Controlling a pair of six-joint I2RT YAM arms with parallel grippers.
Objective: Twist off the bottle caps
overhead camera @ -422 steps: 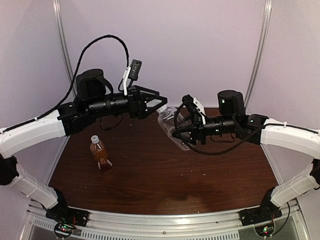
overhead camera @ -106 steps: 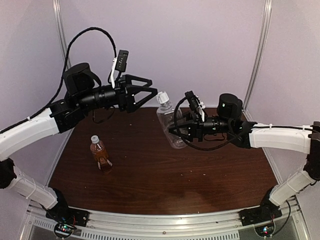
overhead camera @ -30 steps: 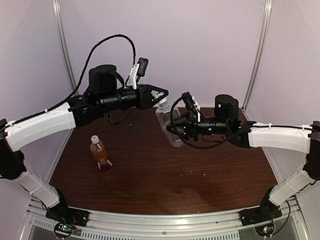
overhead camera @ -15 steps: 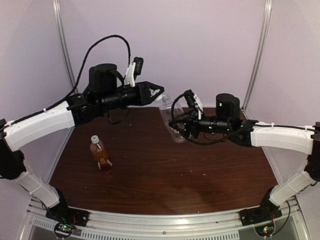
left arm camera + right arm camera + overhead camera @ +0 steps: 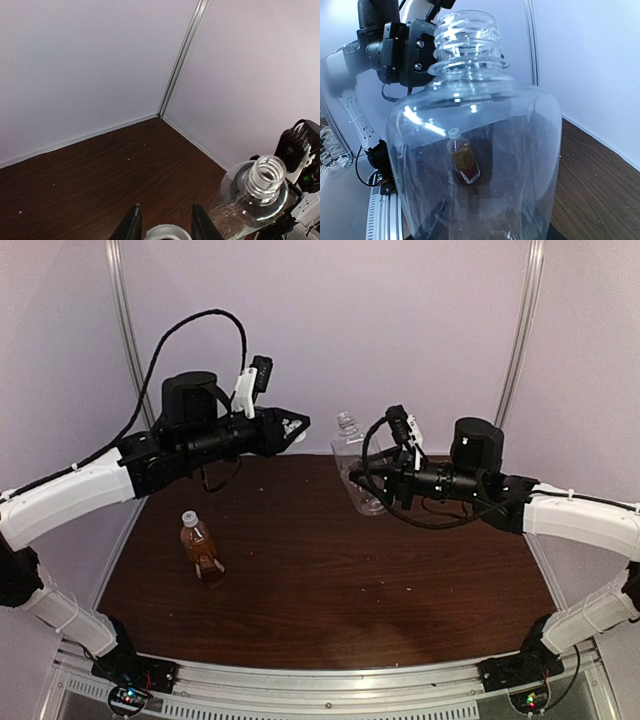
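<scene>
Left of centre on the table [image 5: 300, 590], the amber bottle [image 5: 201, 550] stands with its screw cap [image 5: 189, 518] on. The left gripper [image 5: 296, 426] pinches the removed white cap [image 5: 163, 232], which is best lowered before release. The right gripper [image 5: 375, 486] clamps the clear bottle [image 5: 352, 452], held aloft.

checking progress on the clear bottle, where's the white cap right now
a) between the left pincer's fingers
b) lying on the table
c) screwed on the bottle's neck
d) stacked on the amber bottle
A: the clear bottle shows bare threads at its open top, and the white cap sits between the fingers of the left pincer, apart from the bottle.
</scene>
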